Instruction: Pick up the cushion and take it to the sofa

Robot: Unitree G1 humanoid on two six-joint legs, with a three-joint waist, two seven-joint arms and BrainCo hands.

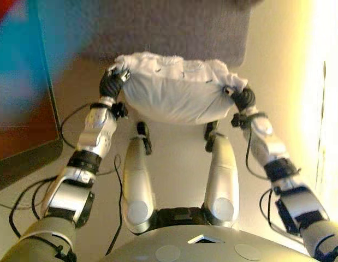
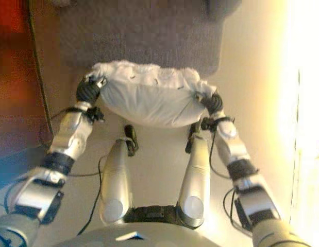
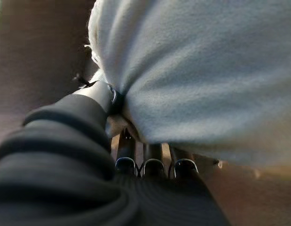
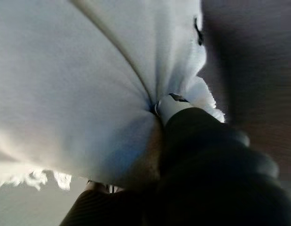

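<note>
A white fringed cushion point(image 1: 177, 90) hangs in the air between my two hands, in front of me. My left hand point(image 1: 111, 82) grips its left end, with thumb point(image 3: 100, 94) on top and fingers point(image 3: 152, 162) under the cloth. My right hand point(image 1: 241, 97) grips its right end, its thumb point(image 4: 176, 104) pressed into the cushion point(image 4: 79, 89). The cushion's far edge overlaps the near edge of the grey sofa seat point(image 1: 169, 27), which fills the top of the eye views.
A dark-framed panel with red and blue surface point(image 1: 21, 93) stands at the left. Beige floor point(image 1: 179, 158) lies below the cushion. Bright light washes out the right side point(image 1: 327, 109).
</note>
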